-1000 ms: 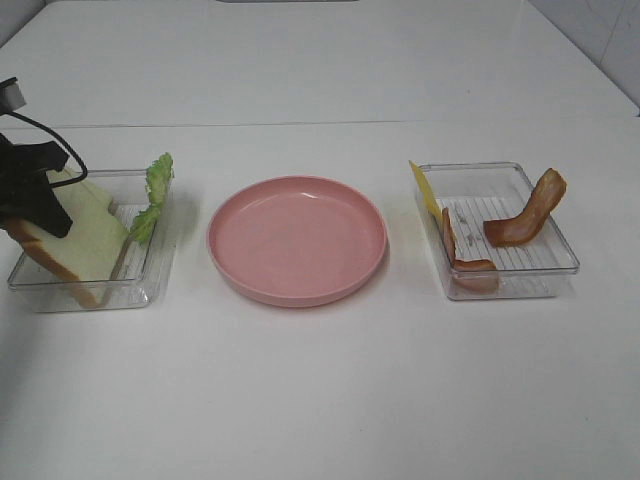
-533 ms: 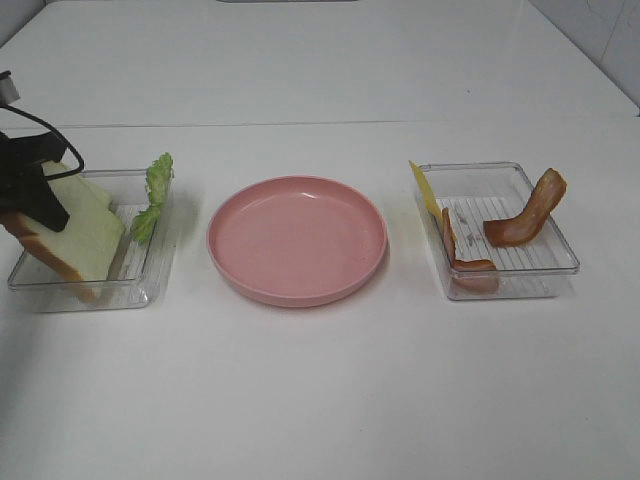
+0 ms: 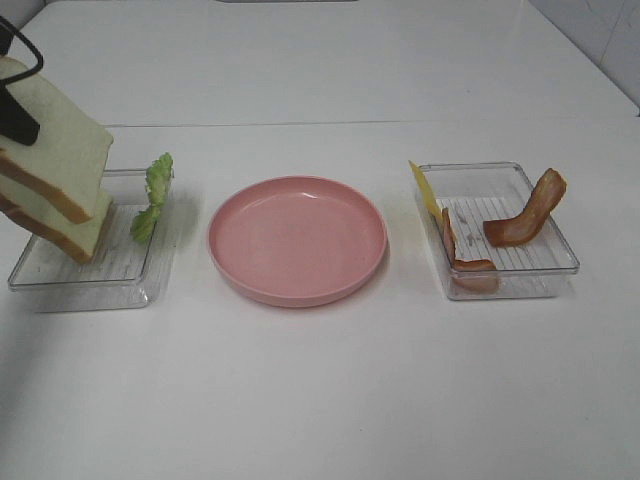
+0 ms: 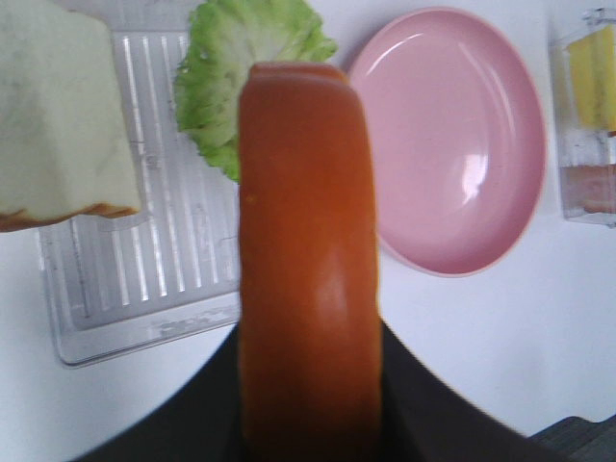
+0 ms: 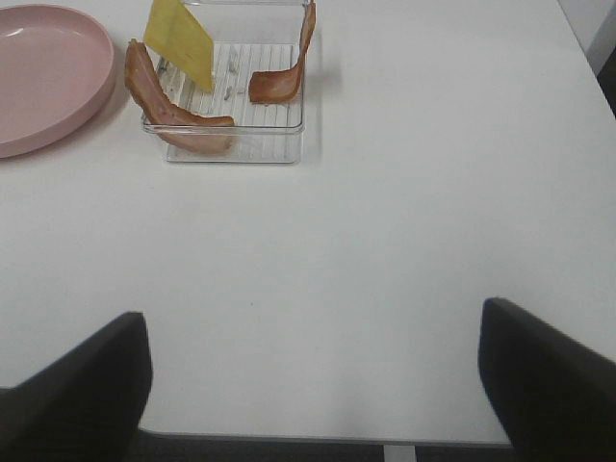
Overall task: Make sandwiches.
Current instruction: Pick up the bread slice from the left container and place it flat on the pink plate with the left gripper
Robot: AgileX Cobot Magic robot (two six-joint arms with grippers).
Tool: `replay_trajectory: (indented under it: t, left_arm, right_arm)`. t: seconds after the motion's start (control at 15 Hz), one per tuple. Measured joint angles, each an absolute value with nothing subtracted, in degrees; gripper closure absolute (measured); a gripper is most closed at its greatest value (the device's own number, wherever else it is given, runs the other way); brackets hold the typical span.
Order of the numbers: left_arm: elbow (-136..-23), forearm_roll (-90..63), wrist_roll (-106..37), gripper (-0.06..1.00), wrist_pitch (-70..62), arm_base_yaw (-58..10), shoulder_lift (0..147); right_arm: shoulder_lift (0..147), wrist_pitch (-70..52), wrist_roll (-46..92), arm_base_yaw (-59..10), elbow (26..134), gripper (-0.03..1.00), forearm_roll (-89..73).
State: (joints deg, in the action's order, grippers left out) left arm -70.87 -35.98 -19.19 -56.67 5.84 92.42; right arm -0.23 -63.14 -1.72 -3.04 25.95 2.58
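My left gripper (image 3: 14, 112) is shut on one white bread slice with brown crust (image 3: 55, 175) and holds it tilted above the left clear tray (image 3: 130, 285). In the left wrist view the other slice, in the tray, is beside the held one's orange-brown crust (image 4: 306, 269). A green lettuce leaf (image 3: 152, 195) leans on that tray's right wall. The pink plate (image 3: 297, 238) in the middle holds nothing. The right clear tray (image 3: 560, 262) holds a yellow cheese slice (image 3: 424, 188) and two bacon strips (image 3: 525, 212). My right gripper (image 5: 318, 385) is open over bare table, well short of that tray (image 5: 231, 144).
The white table (image 3: 320, 400) runs wide in front of the trays and plate. A seam crosses the table behind them. In the right wrist view the plate's edge (image 5: 43, 72) lies beside the cheese (image 5: 180, 31) and bacon (image 5: 168, 111).
My left gripper has risen with one bread slice, lifting it from the left tray's floor to above it. The other things have not moved.
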Motion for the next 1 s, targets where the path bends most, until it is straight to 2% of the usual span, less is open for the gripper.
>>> replay_trajectory:
  t: [0.2,0.27,0.53,1.0]
  left_arm:
    - [-71.9,-39.6,-20.2,0.73,-56.8,2.8,91.9]
    - [-72.1,-44.7,-22.4,0.73,-54.2,-1.0,94.1]
    - [-73.3,-52.6,-26.0,0.73,-49.2,-8.0,102.3]
    - [-88.9,-55.5,-26.6,0.73,-51.0,-14.3,120.3]
  right_arm:
    - [-0.2,-63.1,-1.7,-3.0,26.0,0.08,2.6]
    - [-0.2,-63.1,-1.7,-3.0,26.0,0.08,2.6]
    - [-0.2,-63.1,-1.7,-3.0,26.0,0.08,2.6]
    - [-0.2,-63.1,-1.7,-3.0,26.0,0.08,2.6]
